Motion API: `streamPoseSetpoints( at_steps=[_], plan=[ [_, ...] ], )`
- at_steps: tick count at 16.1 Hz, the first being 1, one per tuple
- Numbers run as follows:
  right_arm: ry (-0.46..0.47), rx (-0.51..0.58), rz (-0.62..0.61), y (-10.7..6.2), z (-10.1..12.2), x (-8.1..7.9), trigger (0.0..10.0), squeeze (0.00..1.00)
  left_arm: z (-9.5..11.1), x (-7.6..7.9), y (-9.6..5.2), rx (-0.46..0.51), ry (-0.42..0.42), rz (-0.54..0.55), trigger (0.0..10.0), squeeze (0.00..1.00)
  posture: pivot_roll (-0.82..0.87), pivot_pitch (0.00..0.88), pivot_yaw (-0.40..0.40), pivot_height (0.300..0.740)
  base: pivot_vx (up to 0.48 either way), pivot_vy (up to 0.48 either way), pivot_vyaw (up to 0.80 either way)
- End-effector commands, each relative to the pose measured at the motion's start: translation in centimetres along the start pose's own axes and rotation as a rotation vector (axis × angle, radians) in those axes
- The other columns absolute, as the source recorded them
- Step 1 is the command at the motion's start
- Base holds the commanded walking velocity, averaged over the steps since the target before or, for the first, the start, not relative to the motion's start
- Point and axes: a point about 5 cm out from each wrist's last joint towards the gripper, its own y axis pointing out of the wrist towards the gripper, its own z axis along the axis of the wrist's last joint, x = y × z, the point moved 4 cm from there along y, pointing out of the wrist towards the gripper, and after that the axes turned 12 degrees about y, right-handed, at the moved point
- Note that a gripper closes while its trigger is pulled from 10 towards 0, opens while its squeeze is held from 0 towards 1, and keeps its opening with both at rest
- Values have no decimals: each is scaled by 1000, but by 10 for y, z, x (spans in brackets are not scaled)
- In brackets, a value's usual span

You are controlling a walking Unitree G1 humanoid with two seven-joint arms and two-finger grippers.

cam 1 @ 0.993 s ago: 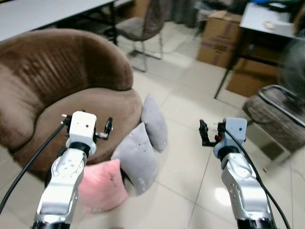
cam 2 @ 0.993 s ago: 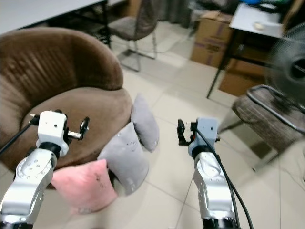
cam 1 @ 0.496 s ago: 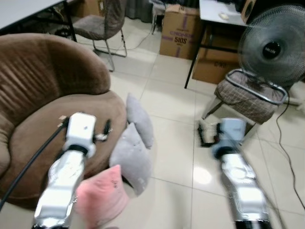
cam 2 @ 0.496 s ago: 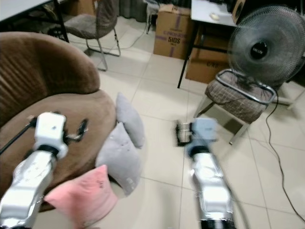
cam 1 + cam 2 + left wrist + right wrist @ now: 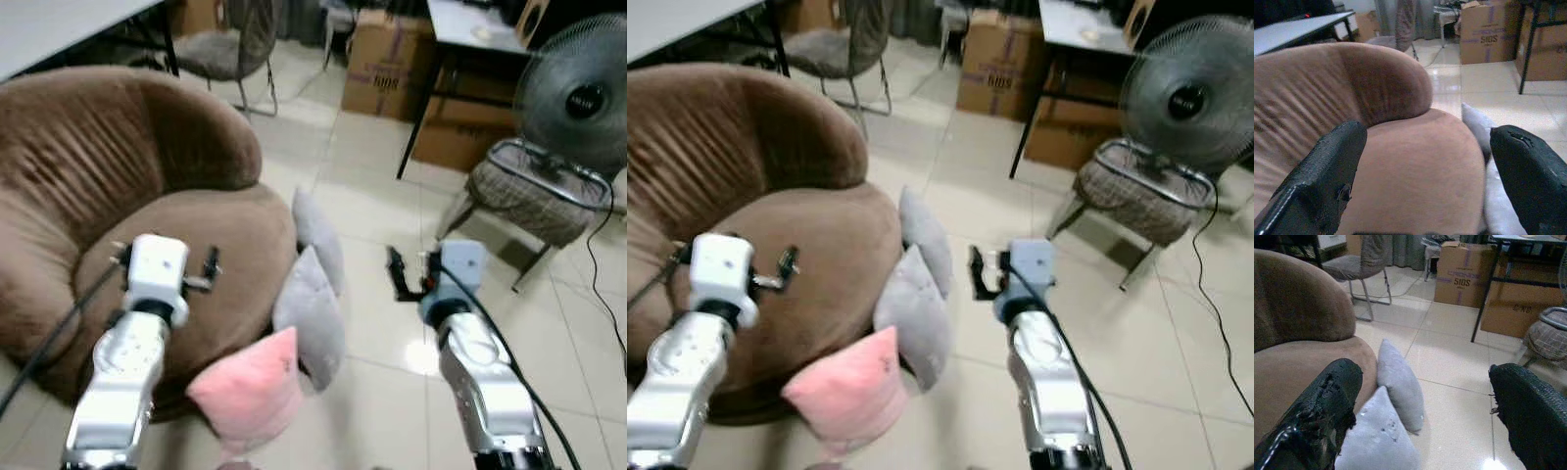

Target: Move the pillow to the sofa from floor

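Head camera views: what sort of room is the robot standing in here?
Probably an office or lab corner staged as a lounge: a round brown sofa on a tiled floor, cardboard boxes under a desk, and a standing fan.

Both silver arms reach forward from the bottom of the head views, wrists raised and level. The left gripper (image 5: pixel 210 266) points ahead, its black fingers (image 5: pixel 1327 171) spread wide. The right gripper (image 5: pixel 396 275) is held at about the same height, fingers (image 5: pixel 1317 416) likewise wide apart, holding nothing.
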Motion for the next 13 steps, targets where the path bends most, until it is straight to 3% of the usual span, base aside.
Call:
streamPoseSetpoints(
  at_steps=[1, 6, 13],
  plan=[
    [-9, 11, -33, -1, 4, 12, 10000, 0, 4, 8, 1, 9, -13, -23, 10000, 0, 15, 0, -38, 740, 0, 352, 0],
    [-1, 10, -41, -2, 4, 12, 10000, 0, 5, 7, 3, 14, -13, -30, 10000, 0, 12, 0, -28, 740, 0, 287, 0],
    [9, 7, -43, -2, 1, 12, 10000, 0, 7, 9, 5, 29, -3, -48, 10000, 0, 22, 0, -30, 740, 0, 267, -800]
  ],
)
